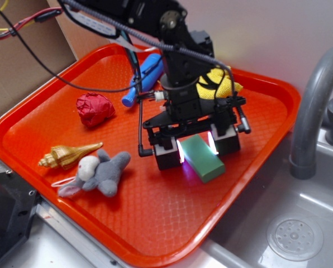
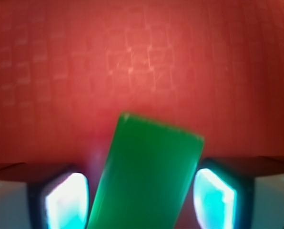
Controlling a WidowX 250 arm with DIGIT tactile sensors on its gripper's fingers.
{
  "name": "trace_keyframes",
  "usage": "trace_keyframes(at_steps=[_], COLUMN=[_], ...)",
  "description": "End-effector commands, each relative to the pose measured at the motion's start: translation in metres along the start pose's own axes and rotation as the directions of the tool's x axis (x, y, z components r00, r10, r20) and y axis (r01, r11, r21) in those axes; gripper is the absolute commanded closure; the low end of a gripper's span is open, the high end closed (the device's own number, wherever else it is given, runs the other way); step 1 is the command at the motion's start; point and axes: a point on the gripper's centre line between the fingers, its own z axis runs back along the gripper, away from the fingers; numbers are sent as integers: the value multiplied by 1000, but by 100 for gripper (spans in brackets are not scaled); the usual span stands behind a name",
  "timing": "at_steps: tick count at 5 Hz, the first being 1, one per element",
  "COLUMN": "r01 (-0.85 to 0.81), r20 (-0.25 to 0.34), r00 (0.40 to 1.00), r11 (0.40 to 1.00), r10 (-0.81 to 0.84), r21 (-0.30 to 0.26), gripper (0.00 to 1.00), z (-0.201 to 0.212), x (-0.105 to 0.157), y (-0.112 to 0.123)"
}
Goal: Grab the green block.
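Note:
The green block (image 1: pixel 204 159) lies flat on the red tray (image 1: pixel 155 223), right of the tray's middle. My gripper (image 1: pixel 196 147) is lowered over it, open, with one glowing pad on each side of the block's far end. In the wrist view the green block (image 2: pixel 147 176) fills the space between the pads, turned at a slight angle to them. The left pad (image 2: pixel 65 200) stands a little apart from it. The right pad (image 2: pixel 213 195) is very near its edge, with a thin strip of tray showing between. My gripper (image 2: pixel 142 202) is not lifting the block.
Also on the tray are a blue bottle (image 1: pixel 144 78), a yellow cloth (image 1: pixel 219 84), a red crumpled ball (image 1: pixel 95 109), a seashell (image 1: pixel 69 155) and a grey plush toy (image 1: pixel 96 173). A grey faucet (image 1: pixel 312 111) and sink drain (image 1: pixel 295 237) are to the right.

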Motion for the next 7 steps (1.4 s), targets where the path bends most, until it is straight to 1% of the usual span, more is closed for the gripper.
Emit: trace_keyframes(at_steps=[1, 2, 3, 4, 5, 6, 7], r01=[211, 443, 599, 687, 720, 777, 824], r20=[27, 91, 131, 96, 87, 75, 61], r00=[977, 895, 793, 722, 681, 617, 545], r11=[976, 895, 801, 727, 687, 622, 547], r10=[-210, -437, -595, -685, -727, -783, -837], r21=[-48, -48, 5, 13, 96, 97, 145], gripper=[100, 100, 100, 100, 100, 100, 100], z=[29, 81, 135, 186, 227, 243, 236], x=[12, 35, 57, 80, 89, 85, 76], y=[3, 4, 11, 33, 43, 46, 46])
